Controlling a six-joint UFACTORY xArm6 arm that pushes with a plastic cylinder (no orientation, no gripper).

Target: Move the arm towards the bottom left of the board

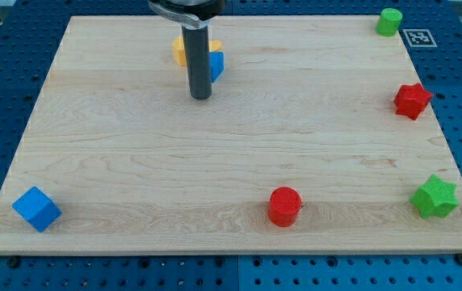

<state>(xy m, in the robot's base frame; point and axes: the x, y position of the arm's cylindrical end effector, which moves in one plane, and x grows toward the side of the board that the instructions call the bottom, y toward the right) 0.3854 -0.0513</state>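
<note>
Camera view. My tip (pixel 201 97), the bare lower end of a stiff upright rod with nothing to spread or pinch, rests on the board (pixel 134 153) near the view's top, just in front of a blue block (pixel 216 65) and a yellow block (pixel 180 50). The rod's long axis stands vertical. The target corner, at the view's bottom left, holds a blue cube (pixel 36 208), judged light and easily slid; nothing needs grasping.

No readable words, numbers or brand names anywhere. The only sign is a black-and-white fiducial marker tag (pixel 419 37), lying on the blue pegboard (pixel 457 73) beside the board's top right corner.
</note>
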